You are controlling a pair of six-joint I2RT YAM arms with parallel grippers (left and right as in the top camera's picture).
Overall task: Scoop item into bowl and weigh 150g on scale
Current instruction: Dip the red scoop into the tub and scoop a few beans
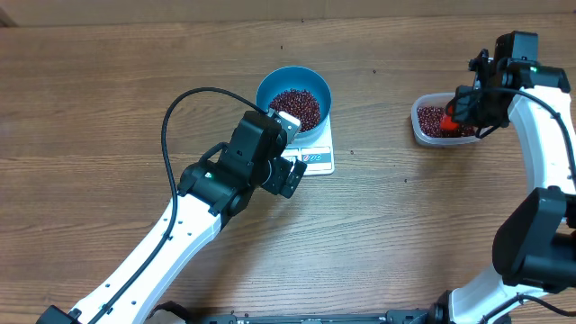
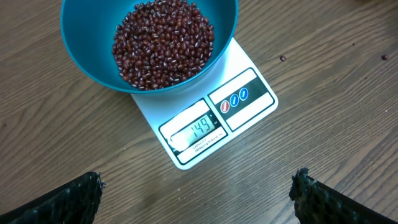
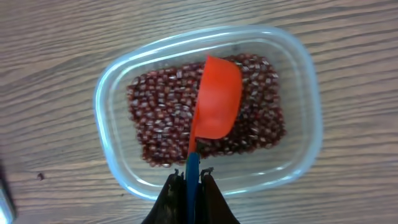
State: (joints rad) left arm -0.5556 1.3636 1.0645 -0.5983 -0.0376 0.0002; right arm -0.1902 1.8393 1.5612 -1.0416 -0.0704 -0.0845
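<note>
The blue bowl (image 1: 294,99) (image 2: 93,56) holds a heap of dark red beans (image 2: 163,42) and stands on the white scale (image 2: 208,124) (image 1: 317,155), whose display reads 149. My left gripper (image 2: 198,193) (image 1: 286,173) hovers open just in front of the scale, nothing between its fingers. At the right, my right gripper (image 3: 189,180) (image 1: 468,106) is shut on the blue handle of an orange scoop (image 3: 216,104). The scoop's bowl lies over more beans (image 3: 161,118) in a clear plastic tub (image 3: 118,81) (image 1: 419,126).
A stray bean (image 2: 283,58) lies on the wooden table right of the scale, and another (image 2: 384,57) sits farther right. The left arm's black cable (image 1: 184,103) loops over the table left of the bowl.
</note>
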